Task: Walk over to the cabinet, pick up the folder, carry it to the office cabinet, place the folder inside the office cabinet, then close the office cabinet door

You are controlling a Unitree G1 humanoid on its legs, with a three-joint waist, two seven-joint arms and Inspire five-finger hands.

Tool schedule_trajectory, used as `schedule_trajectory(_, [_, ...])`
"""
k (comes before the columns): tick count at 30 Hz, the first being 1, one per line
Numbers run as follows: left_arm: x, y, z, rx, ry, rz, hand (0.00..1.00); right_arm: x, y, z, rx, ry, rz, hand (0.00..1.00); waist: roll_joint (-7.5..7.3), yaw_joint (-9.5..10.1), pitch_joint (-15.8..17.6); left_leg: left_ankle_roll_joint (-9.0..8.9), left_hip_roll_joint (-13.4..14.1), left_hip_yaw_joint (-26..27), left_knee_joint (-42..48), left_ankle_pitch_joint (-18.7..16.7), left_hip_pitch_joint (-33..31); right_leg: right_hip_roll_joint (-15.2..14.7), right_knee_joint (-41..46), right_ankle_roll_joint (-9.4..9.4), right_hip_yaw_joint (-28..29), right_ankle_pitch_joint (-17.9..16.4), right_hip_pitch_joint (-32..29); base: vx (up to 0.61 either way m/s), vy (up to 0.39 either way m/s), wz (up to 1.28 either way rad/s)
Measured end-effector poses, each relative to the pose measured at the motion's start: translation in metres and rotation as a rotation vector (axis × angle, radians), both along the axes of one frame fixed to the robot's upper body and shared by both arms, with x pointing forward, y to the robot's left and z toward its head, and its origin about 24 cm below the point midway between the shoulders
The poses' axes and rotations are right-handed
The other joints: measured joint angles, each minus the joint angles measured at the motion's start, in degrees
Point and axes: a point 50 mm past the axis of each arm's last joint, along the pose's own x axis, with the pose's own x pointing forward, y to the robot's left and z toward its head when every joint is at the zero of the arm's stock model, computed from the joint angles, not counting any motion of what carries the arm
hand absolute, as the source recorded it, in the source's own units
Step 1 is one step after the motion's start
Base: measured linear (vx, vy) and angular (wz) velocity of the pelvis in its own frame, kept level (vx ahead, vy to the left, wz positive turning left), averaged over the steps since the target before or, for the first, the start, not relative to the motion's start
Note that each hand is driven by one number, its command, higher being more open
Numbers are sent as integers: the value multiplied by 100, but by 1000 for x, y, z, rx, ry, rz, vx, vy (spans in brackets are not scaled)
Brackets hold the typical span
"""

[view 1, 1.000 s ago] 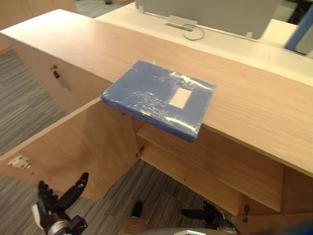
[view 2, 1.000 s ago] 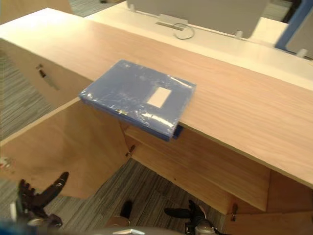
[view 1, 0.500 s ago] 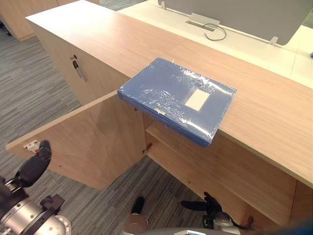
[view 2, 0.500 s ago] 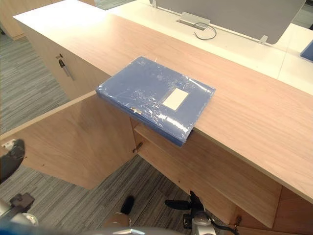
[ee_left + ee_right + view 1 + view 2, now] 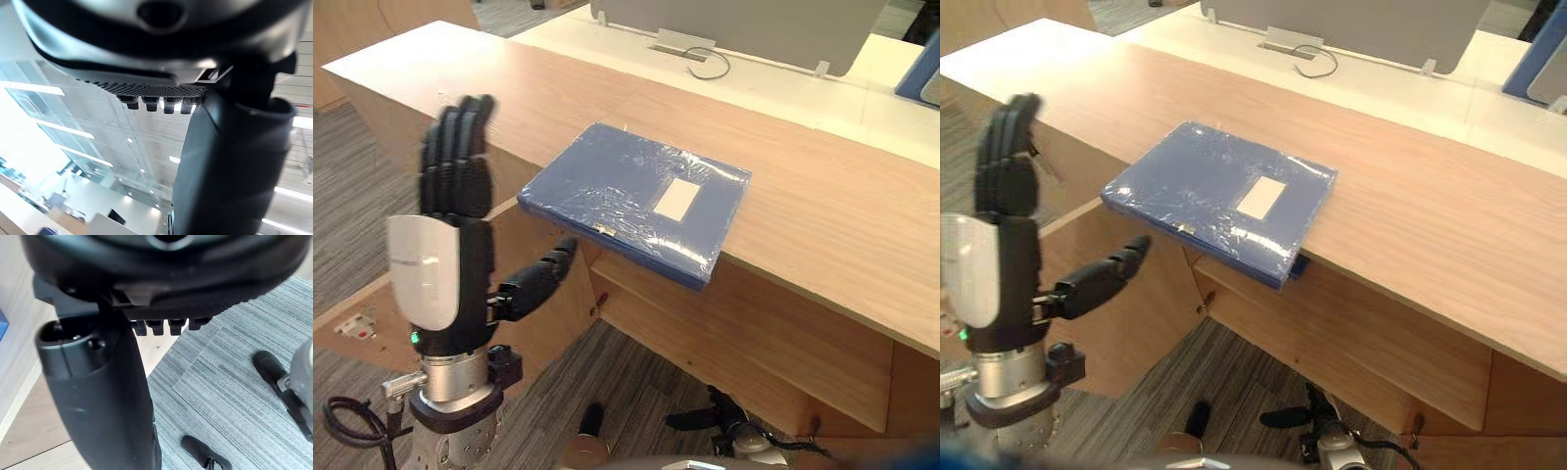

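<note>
While the blue folder (image 5: 636, 201) lay flat on top of the wooden cabinet (image 5: 822, 225), its near corner jutted out past the front edge, over the open compartment (image 5: 724, 333) below. Bare wood ran clear on both sides of it, and a white bench (image 5: 862, 93) with a looped cable (image 5: 710, 67) stood behind. The cabinet door (image 5: 1156, 313) hung open toward the left, with grey carpet (image 5: 636, 382) free in front of the opening.

From the head, the left hand (image 5: 450, 264) was raised in front of the door, well apart from the folder. Its fingers (image 5: 455, 137) were straight and close together, pointing up, the thumb stuck out sideways, and it held and touched nothing. The right hand (image 5: 729, 426) hung well above the carpet, in front of the cabinet.

At the left wrist, a ceiling with strip lights showed past the thumb (image 5: 230, 171). At the right wrist, carpet and pale wood showed past that hand's thumb (image 5: 102, 396); its fingers were extended and empty.
</note>
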Motion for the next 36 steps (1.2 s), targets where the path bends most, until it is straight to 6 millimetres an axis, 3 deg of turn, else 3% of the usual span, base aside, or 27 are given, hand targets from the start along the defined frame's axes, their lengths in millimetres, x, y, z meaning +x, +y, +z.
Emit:
schedule_trajectory(15, [5, -9, -6, 347, 105, -158, 100, -7, -8, -2, -25, 29, 62, 100, 209, -146, -162, 6, 81, 509, -108, -9, 181, -22, -19, -46, 522, 132, -194, -16, 22, -18])
schedule_trajectory(27, [17, -1, -20, 392, 201, -142, 100, -24, -12, -6, -6, 62, 28, 100, 214, -155, -303, 9, 86, 634, -166, -7, 265, -29, -47, -46, 645, 169, -207, -16, 11, -5])
schedule_trajectory(36, [35, 38, -55, 403, 399, 45, 100, -34, -18, -8, -12, 84, 13, 100, 184, -155, -473, 7, 185, 788, -184, -7, 263, 50, -35, -69, 816, 164, -311, -14, 1, -9])
